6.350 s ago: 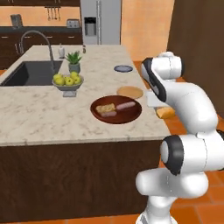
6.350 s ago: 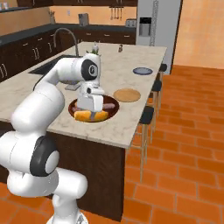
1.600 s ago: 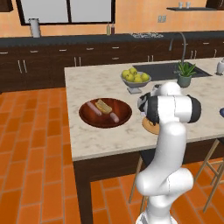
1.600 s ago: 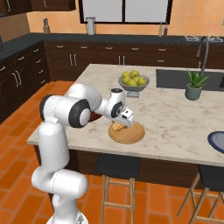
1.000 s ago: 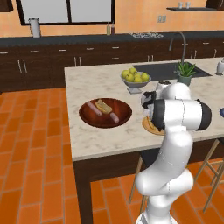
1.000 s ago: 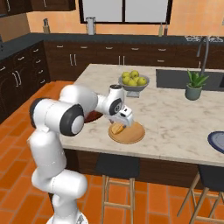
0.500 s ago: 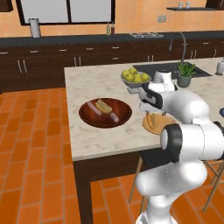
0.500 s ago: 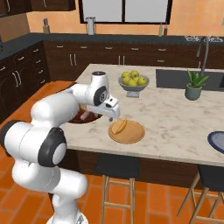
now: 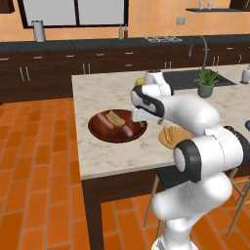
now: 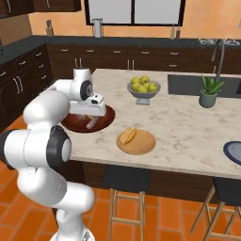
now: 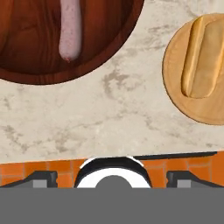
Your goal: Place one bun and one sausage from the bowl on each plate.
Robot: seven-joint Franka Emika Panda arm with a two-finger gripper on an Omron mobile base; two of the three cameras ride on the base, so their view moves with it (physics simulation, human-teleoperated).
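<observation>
The dark wooden bowl point(image 9: 100, 133) holds a bun point(image 9: 115, 117) and two sausages, one of them point(image 9: 128, 131) near the rim beside my hand. In the hand view that sausage point(image 11: 70, 28) lies in the bowl point(image 11: 26, 52) at the upper left. Another bun point(image 11: 203, 57) lies on the tan-orange plate point(image 11: 175, 83) at the right. My gripper point(image 11: 113, 176) hangs over the bare counter between bowl and plate, open, with nothing between its fingertips point(image 11: 41, 177). From the right base, my gripper point(image 10: 89, 115) is over the bowl's point(image 10: 106, 120) far part. The blue-grey plate point(image 10: 234, 151) sits far right.
A grey pedestal bowl of yellow-green fruit point(image 10: 143, 88) stands behind the tan plate point(image 10: 141, 147). Beside the sink is a potted plant point(image 10: 207, 94). The counter's front edge runs just below the bowl and plate, with stools point(image 10: 126, 179) under it.
The gripper has let go of a bun on the tan plate and swung left to the bowl's edge. Since the oldest frames the base has driven round the island.
</observation>
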